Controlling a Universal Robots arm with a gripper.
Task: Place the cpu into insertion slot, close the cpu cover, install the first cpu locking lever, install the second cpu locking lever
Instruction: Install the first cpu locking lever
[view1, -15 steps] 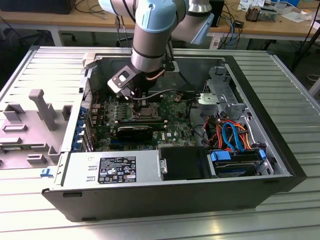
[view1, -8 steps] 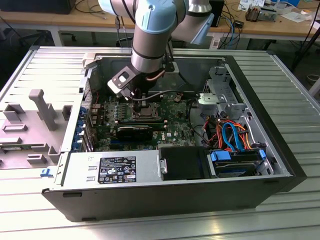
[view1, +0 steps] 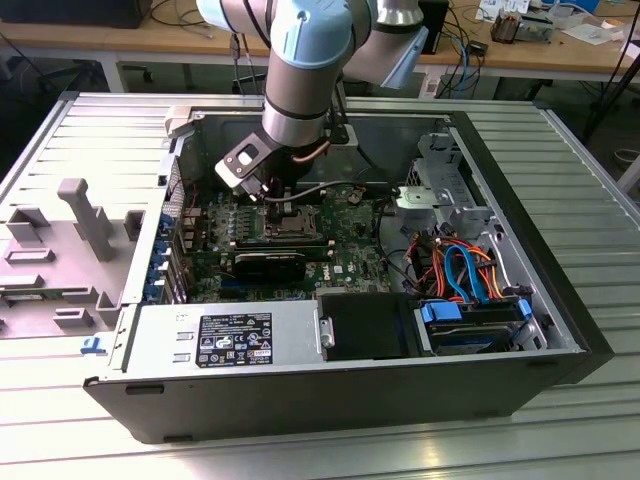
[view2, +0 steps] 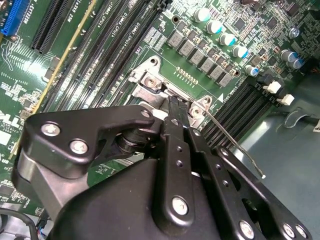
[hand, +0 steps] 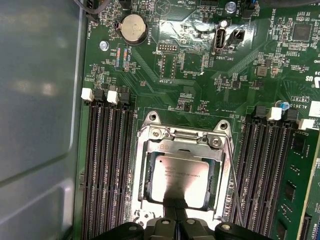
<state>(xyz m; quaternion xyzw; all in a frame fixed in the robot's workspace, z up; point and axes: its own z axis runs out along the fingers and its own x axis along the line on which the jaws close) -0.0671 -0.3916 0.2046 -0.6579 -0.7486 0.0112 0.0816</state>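
Robot hand (hand: 175, 209) low over board (hand: 200, 90) inside open case (view1: 300, 410), fingers pressed together; whether tips pinch anything, cannot tell. Just ahead of fingertips, cpu (hand: 182, 175) sits in slot (hand: 147, 180), silver top showing. Tips at near edge of cpu, seem to touch it. Metal cover (hand: 182, 146) looks flat down around cpu, window framing it. Thin wire lever (hand: 234, 185) runs along slot side, beside hand, apart from it. Long memory slots (hand: 107, 165) on both sides of hand.
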